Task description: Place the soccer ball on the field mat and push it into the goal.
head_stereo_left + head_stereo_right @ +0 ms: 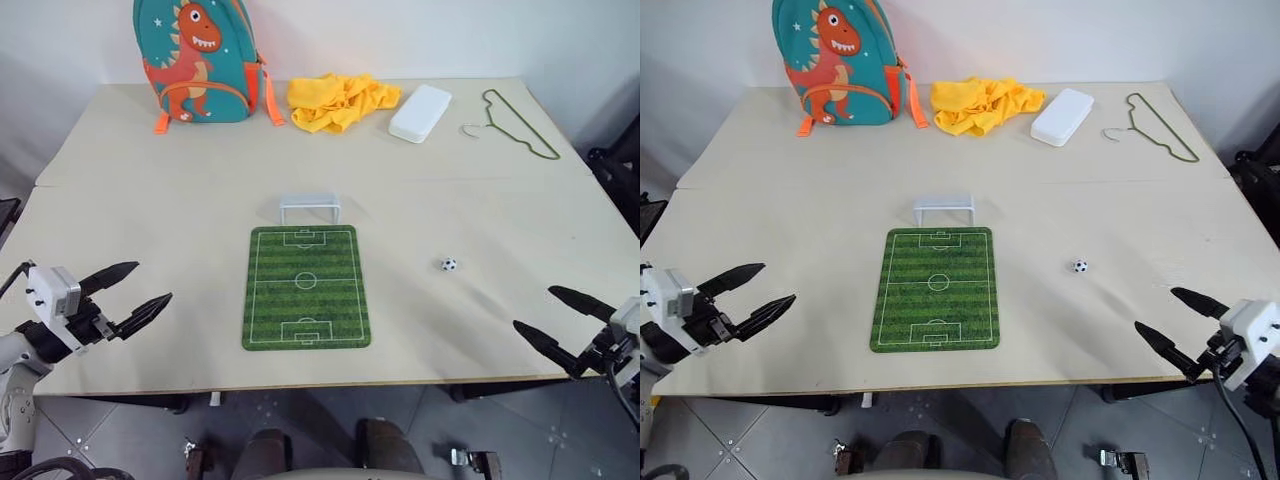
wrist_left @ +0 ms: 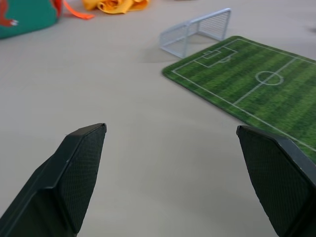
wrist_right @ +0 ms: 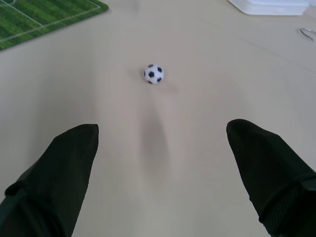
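Note:
The tiny black-and-white soccer ball lies on the bare table to the right of the green field mat, apart from it. The white goal stands just beyond the mat's far end. My right gripper hovers open near the table's front right edge, with the soccer ball some way ahead of its fingers. My left gripper is open at the front left, empty, pointing toward the field mat and the goal.
Along the table's far edge stand a teal dinosaur backpack, a crumpled yellow cloth, a white rounded case and a wire hanger. The table's front edge runs just behind both grippers.

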Available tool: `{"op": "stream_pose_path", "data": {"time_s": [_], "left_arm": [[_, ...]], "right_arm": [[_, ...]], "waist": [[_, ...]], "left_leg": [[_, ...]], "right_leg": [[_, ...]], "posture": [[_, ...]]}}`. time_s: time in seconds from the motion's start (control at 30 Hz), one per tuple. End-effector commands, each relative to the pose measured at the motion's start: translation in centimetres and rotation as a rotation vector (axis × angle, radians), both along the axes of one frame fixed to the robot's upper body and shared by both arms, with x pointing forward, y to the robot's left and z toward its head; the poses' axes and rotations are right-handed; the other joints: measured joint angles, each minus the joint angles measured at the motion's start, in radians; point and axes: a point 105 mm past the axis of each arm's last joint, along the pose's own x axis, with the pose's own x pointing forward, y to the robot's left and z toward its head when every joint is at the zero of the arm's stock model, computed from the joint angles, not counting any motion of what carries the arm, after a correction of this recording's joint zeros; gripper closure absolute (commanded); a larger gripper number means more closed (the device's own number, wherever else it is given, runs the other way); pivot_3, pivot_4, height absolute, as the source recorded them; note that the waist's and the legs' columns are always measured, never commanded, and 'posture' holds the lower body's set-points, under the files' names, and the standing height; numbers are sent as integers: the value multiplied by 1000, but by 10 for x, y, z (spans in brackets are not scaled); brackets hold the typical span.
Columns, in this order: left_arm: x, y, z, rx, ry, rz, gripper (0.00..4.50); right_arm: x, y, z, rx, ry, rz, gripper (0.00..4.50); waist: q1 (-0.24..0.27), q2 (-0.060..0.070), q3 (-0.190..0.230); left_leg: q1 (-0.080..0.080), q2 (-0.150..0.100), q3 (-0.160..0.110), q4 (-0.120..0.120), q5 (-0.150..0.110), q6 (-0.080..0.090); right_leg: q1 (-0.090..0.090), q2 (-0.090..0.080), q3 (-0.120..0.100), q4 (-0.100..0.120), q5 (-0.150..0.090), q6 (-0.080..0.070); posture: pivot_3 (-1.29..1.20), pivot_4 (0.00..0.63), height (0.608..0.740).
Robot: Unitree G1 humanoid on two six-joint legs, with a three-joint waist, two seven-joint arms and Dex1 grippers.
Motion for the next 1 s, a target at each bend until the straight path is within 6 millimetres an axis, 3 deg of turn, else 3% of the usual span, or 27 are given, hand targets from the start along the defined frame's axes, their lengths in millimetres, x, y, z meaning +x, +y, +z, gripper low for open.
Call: {"op": "stream_pose_path", "data": {"time_s": [0.03,0.13,0.3,0.43,0.53,0.67,1.0], "left_arm": [[-3,-11,8,-19,-18,-56,0],[-7,-28,13,-66,-4,-160,0],[-17,-66,26,-122,60,-436,0],[-15,-81,31,-71,31,-516,0],[-14,-88,36,-57,-4,-540,0],[-16,-97,41,-86,-26,-568,0],[-24,-103,32,-114,44,-609,0]], "right_arm": [[2,3,9,22,-37,-11,144],[0,-8,12,42,-47,-68,144],[-17,-47,9,23,-20,-187,144],[-20,-55,5,-2,-4,-187,144],[-14,-46,8,11,-20,-144,144],[20,2,19,35,-21,33,144],[81,48,18,11,94,126,144]], "waist": [[1,0,0],[5,0,0],[8,0,0],[-1,1,0],[-14,1,0],[-32,1,0],[-3,3,0]], "left_leg": [[0,0,0,0,0,0],[-1,0,-1,0,0,0],[-1,-1,-1,0,0,0],[0,-5,0,0,0,0],[1,-5,1,0,0,0],[1,-5,3,0,0,0],[-2,-1,-1,2,0,0]], "right_leg": [[0,0,0,0,0,0],[0,0,0,0,0,0],[1,-1,-1,-1,0,0],[1,0,0,-1,0,0],[1,0,1,0,0,0],[1,0,3,1,0,0],[-1,-1,-1,1,0,0]], "posture": [[0,150,740],[0,150,740],[0,150,740],[0,150,740],[0,150,740],[0,150,740],[0,150,740]]}}
